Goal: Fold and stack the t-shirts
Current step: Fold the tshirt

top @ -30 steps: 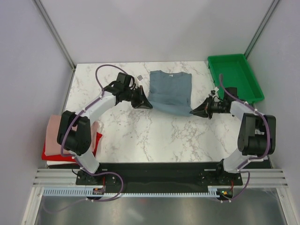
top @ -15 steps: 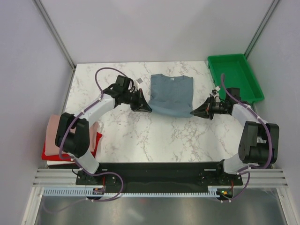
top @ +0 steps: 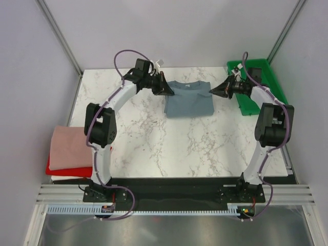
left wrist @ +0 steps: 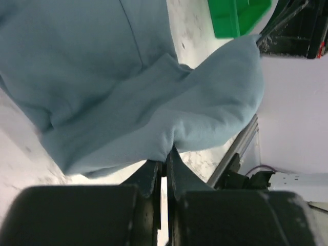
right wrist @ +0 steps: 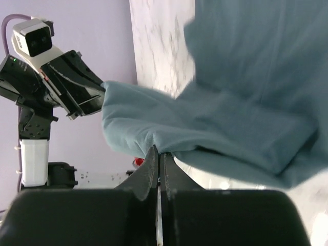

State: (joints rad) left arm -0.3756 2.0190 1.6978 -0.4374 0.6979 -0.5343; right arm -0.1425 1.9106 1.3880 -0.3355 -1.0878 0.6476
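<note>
The slate blue-grey t-shirt (top: 188, 101) lies folded at the back middle of the marble table. My left gripper (top: 170, 92) is shut on its far left corner and my right gripper (top: 213, 91) is shut on its far right corner. In the left wrist view the jaws (left wrist: 165, 155) pinch a fold of the blue cloth (left wrist: 118, 72). In the right wrist view the jaws (right wrist: 158, 152) pinch the same cloth (right wrist: 246, 77). A folded pale pink shirt (top: 74, 143) lies on a red one (top: 56, 168) and a white one (top: 64, 178) at the left edge.
The green plastic tray (top: 264, 72) stands at the back right, close behind my right arm; it also shows in the left wrist view (left wrist: 236, 15). Grey walls and metal posts close the back and sides. Bare marble (top: 174, 148) spreads in front of the shirt.
Both grippers have moved from the shirt's near edge to its far edge, carrying the hem over. The shirt now lies folded shorter.
</note>
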